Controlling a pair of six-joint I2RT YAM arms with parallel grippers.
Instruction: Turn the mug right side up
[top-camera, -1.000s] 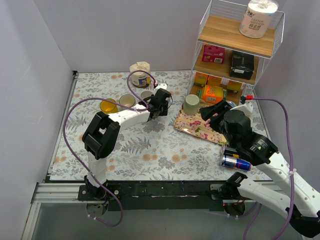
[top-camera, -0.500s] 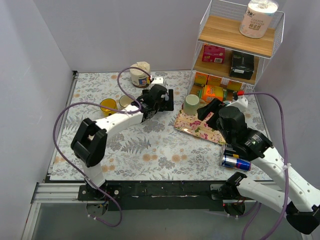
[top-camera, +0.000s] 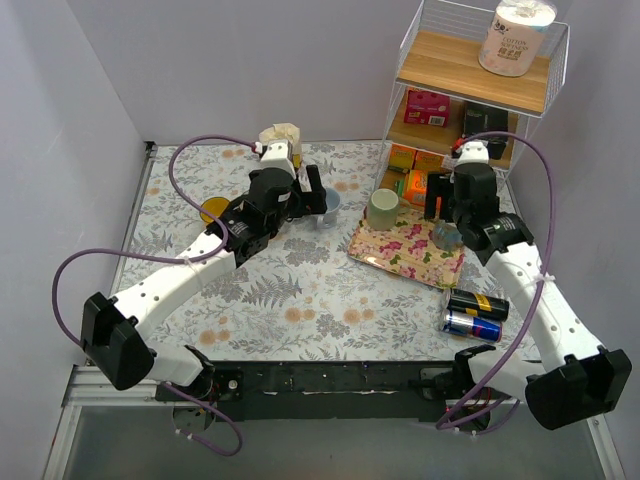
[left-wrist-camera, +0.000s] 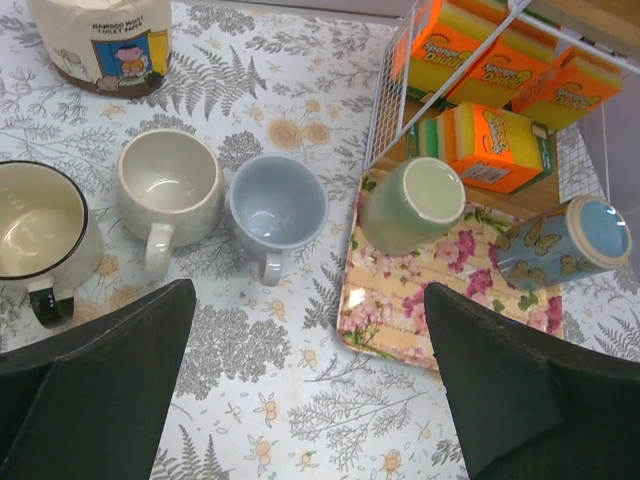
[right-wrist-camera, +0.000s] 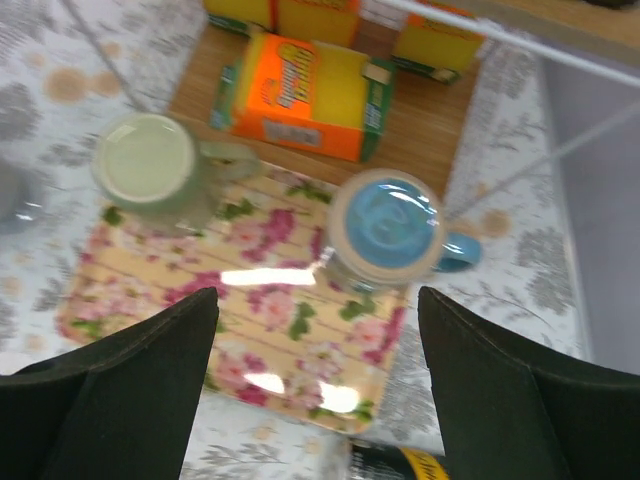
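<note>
**Right arm poised over the upturned blue mug**

We see the right end effector (right-wrist-camera: 318, 295) hovering with fingers spread wide and nothing held. The blue butterfly-patterned ceramic mug (right-wrist-camera: 383, 225) stands base-up on the floral rectangular tray (right-wrist-camera: 270, 350). It sits just ahead of the end effector, slightly toward the right finger, axis vertical, handle pointing right. The left end effector (left-wrist-camera: 310, 290), also spread, is well apart, so we judge the right arm nearer.
</note>
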